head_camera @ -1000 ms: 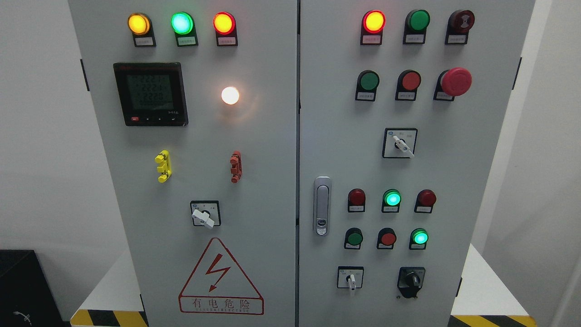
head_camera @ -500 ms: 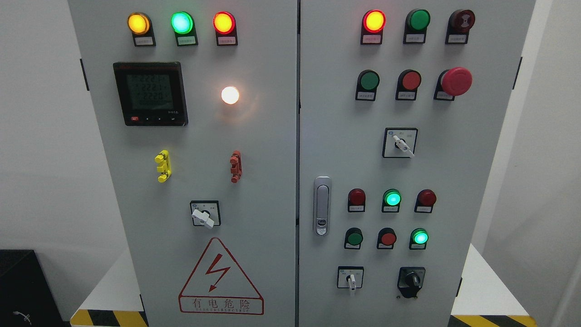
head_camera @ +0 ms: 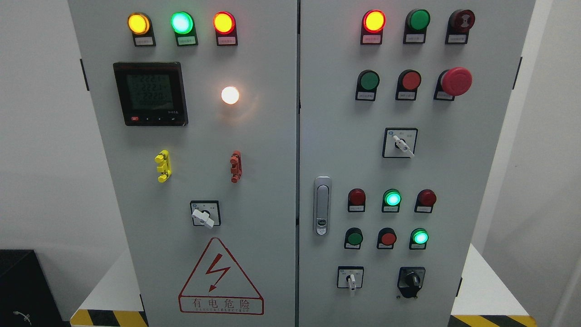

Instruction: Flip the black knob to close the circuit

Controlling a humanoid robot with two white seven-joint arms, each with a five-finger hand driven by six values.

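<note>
Low on the cabinet's [head_camera: 254, 150] right door, the black knob [head_camera: 411, 280] is sitting untouched; neither hand is showing, so finger state cannot be told, and the whole flip is waiting.

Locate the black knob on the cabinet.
Head view: the black knob sits at the right door's lower right, beside the white-handled selector switch and below the lit green button.

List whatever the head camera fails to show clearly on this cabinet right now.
- Both robot hands: outside the head view altogether.
- Black knob: its set position is unclear, dark handle against dark base.
- Label plates under the indicator lamps: print too small to read.
- Meter display: digits dim and blurred.
- Cabinet top and base: cut off by the frame edges.
</note>
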